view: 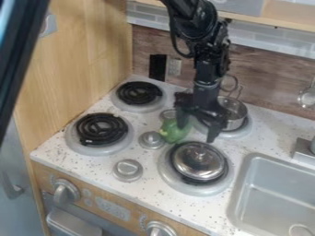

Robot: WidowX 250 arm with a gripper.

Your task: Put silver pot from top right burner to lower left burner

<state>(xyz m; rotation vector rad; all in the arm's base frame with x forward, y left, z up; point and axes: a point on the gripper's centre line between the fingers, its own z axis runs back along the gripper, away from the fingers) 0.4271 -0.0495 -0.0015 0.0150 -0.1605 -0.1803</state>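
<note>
The gripper (197,131) hangs down over the right half of the stove, its two fingers spread open with nothing seen between them. Behind it and slightly to its right, the silver pot (236,117) stands on the top right burner (243,132); the gripper covers the pot's left side. A thin wire handle rises at the pot's back. At the lower left burner (100,129), the black coil is in plain view.
A silver lidded pot or lid (199,161) sits on the lower right burner, just below the gripper. A green object (175,130) is by the left finger. The sink (271,198) lies at right, a wooden wall (73,64) at left.
</note>
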